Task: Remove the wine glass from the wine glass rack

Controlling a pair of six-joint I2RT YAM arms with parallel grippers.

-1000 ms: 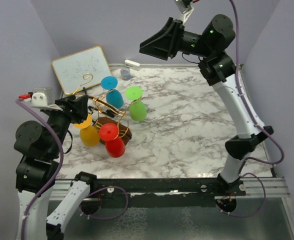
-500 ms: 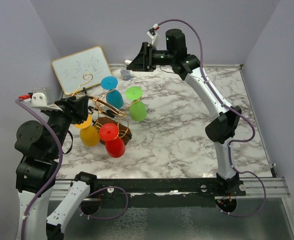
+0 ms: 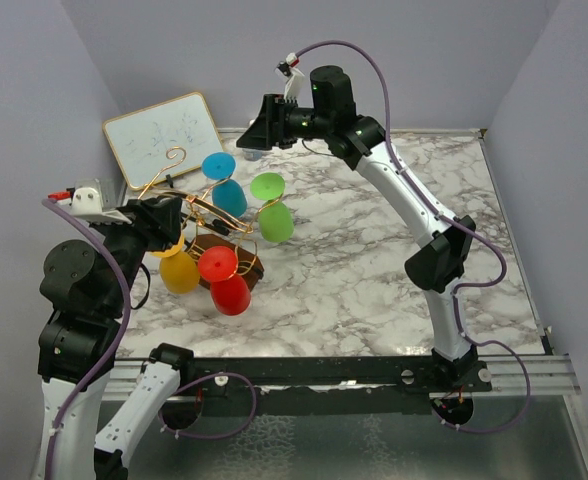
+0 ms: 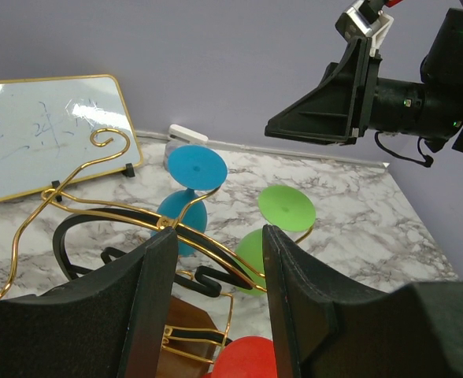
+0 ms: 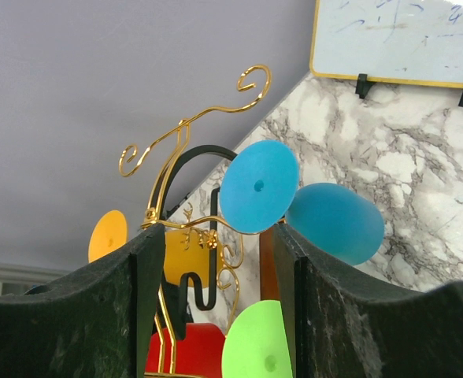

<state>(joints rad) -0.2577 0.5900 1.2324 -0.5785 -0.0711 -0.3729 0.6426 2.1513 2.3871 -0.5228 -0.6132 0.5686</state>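
Lavender walls close in a marble-patterned tabletop (image 3: pixel 374 260), with a small whiteboard (image 3: pixel 162 137) propped at the back left corner. The wine glass rack (image 3: pixel 214 208) stands in front of the whiteboard on the left half of the surface. Its gold wire arms curl up from a dark wooden base (image 3: pixel 246 264).

Four wine glasses hang from it upside down and tilted, each round foot caught in the wire and the bowl drooping below. There is a blue wine glass (image 3: pixel 228 194) at the back, a green wine glass (image 3: pixel 275 222) to the right, a red wine glass (image 3: pixel 230 290) in front and a yellow wine glass (image 3: pixel 179 272) on the left. All are opaque and matte and look more like frosted plastic than glass, so they are probably light, stiff and smooth, with a thin stem as the weak point.

The bowl looks like the best place to grip. The foot would then have to slide out along its wire slot rather than be pulled straight off, or the light rack may tip.

The left fingers (image 4: pixel 149 307) are spread at the rack's left side with a gold wire arm running between them, and contact cannot be confirmed. The right fingers (image 5: pixel 113 315) are spread wide and empty above and behind the rack, and they frame the blue glass's foot.
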